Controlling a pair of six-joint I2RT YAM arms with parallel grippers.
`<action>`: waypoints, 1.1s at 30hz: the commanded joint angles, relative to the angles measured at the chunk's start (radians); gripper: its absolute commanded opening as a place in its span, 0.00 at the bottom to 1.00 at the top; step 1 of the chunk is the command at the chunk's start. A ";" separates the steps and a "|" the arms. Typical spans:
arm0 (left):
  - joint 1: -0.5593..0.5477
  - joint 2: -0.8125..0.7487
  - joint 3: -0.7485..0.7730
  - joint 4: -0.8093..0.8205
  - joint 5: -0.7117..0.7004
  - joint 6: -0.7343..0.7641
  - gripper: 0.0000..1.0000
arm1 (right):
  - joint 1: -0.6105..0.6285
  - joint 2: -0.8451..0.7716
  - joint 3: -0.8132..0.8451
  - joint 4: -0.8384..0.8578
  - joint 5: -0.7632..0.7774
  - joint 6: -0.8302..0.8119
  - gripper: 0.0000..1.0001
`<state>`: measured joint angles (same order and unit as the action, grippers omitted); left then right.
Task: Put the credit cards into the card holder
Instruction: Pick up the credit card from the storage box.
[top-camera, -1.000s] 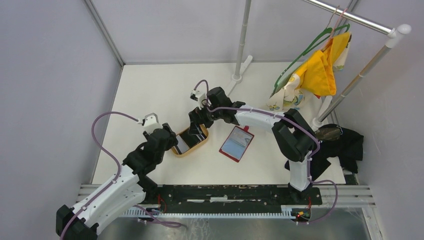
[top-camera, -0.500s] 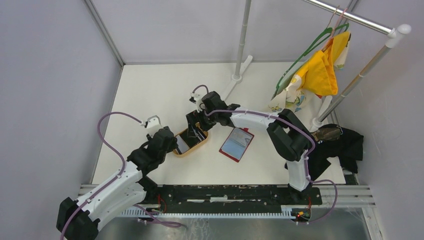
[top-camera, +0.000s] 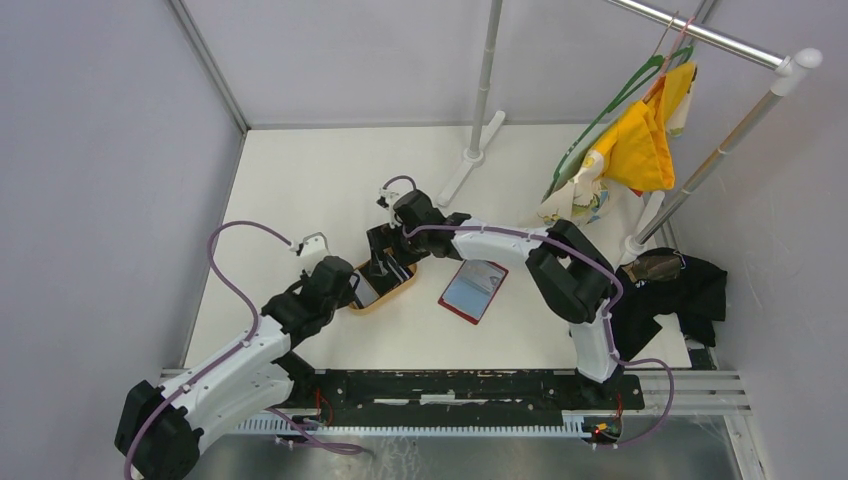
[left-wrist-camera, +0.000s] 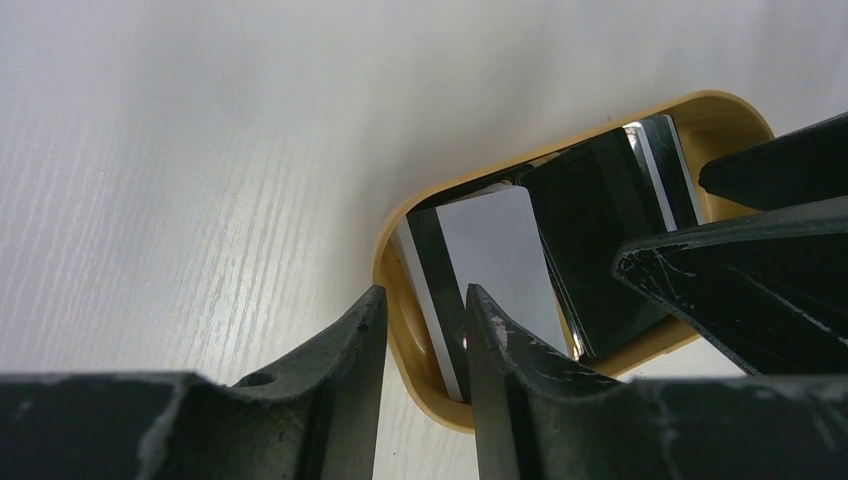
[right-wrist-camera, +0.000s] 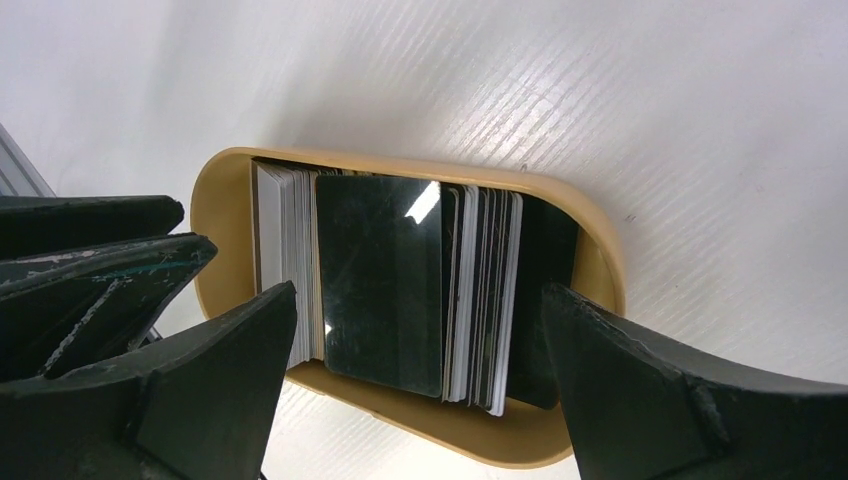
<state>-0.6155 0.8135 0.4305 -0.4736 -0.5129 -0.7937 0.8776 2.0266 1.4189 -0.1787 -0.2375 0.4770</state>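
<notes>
White table (top-camera: 300, 180) under all. At far right, rack (top-camera: 484, 80) hung with yellow cloth (top-camera: 640, 140). Mid-table, oval tan tray (right-wrist-camera: 400, 162), packed with overlapping cards (right-wrist-camera: 380, 285), some black, some pale, all inside its rim. Just right of tray and apart from it, red holder (top-camera: 474, 288), lying open with grey-blue pockets up. Right gripper (right-wrist-camera: 420, 310) low over tray, spread wide, one finger over each end of the card row, clamping nothing. Left gripper (left-wrist-camera: 420, 300) at tray's left end, parted only narrowly, rim and a pale card's edge showing in the gap; contact with rim not clear.
</notes>
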 joint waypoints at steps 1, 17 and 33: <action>0.000 0.003 0.001 0.037 0.000 -0.049 0.41 | 0.009 0.017 -0.003 0.015 0.052 0.066 0.98; 0.002 0.104 -0.022 0.117 0.064 -0.030 0.37 | 0.025 0.045 -0.059 0.093 -0.119 0.171 0.98; 0.001 0.107 -0.018 0.122 0.071 -0.019 0.34 | -0.033 -0.034 -0.191 0.465 -0.478 0.387 0.80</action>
<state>-0.6128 0.9207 0.4137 -0.3870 -0.4603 -0.7940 0.8299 2.0304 1.2491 0.1524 -0.5629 0.7666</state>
